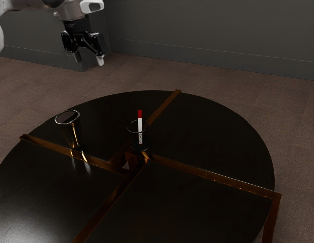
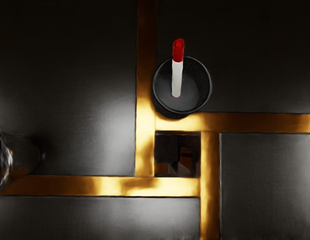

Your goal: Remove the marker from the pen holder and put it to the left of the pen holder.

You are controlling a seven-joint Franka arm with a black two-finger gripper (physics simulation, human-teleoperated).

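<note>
My gripper (image 1: 89, 58) is high at the exterior view's upper left, above the table's level, its two fingers spread apart with nothing between them. The marker (image 1: 140, 126), white with a red cap end up, stands inside the dark see-through pen holder (image 1: 138, 143) near the table's middle. In the wrist view the marker (image 2: 177, 79) leans against the rim of the round black pen holder (image 2: 195, 102), its red end sticking out above the rim.
A shiny metal cup (image 1: 72, 132) stands on the round dark table (image 1: 212, 136) toward the exterior view's left. Wooden strips (image 1: 207, 175) cross the tabletop, with a small square opening (image 2: 177, 154) beside the pen holder.
</note>
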